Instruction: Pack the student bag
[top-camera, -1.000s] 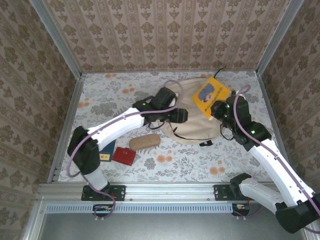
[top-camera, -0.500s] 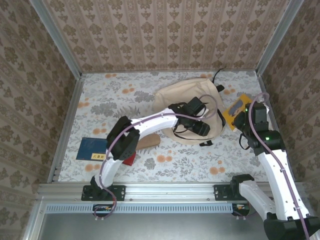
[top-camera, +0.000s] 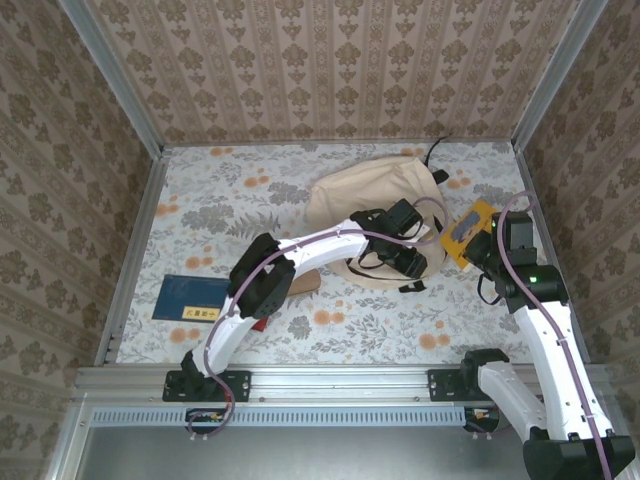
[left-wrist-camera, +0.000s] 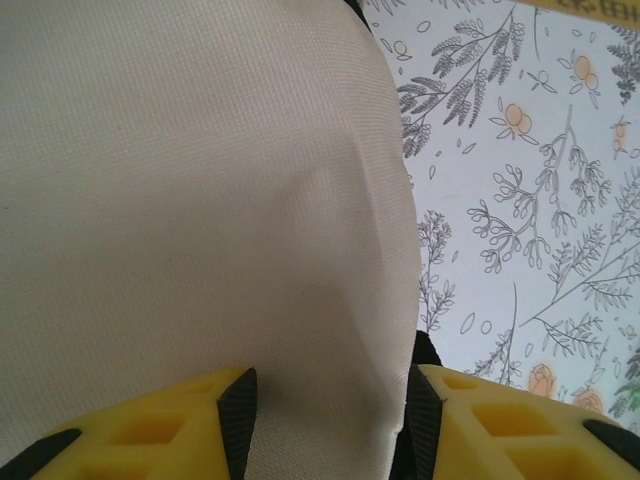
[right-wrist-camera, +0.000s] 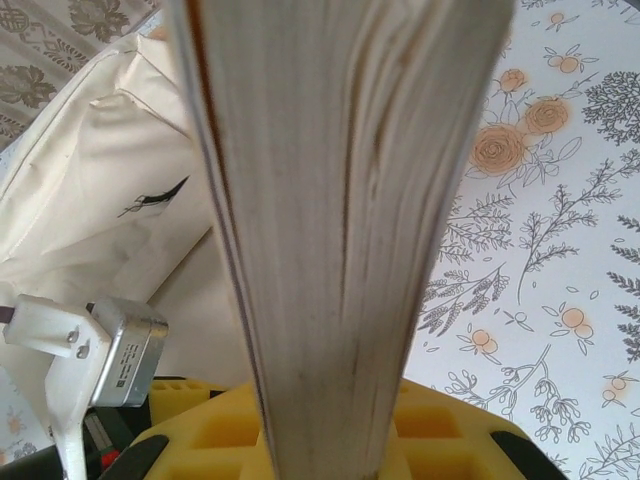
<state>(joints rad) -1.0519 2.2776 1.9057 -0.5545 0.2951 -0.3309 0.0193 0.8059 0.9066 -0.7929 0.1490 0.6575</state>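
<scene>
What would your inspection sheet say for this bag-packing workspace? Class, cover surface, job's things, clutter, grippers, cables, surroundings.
Surface: floral table cloth, lying flat.
Job's things: student bag lying mid-table; yellow book held beside it.
Clutter: blue booklet and brown case at left.
Grippers: left gripper astride the bag's fabric edge, grip unclear; right gripper shut on the yellow book.
Cables: purple cable looping over the bag.
Surroundings: patterned walls, metal rail in front.

Damask-papered walls (top-camera: 340, 70); floral table cover (top-camera: 230, 190); metal rails (top-camera: 330, 380).

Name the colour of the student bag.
Cream student bag, best in the top external view.
</scene>
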